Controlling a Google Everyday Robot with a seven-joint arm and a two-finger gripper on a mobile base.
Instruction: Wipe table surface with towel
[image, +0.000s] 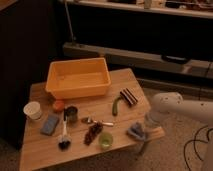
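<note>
Gripper: being held at the table's right edge, beside the towel; finger state cannot be told. Towel: soft, light, seemingly crumpled; best pinched at its raised folds.

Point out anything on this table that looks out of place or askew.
The towel sits bunched right at the table's front-right edge, close to slipping off. The pincer is beside it, at that same corner. Everything else, including the orange bin and green cup, sits squarely on the wood; nothing looks spilled.
</note>
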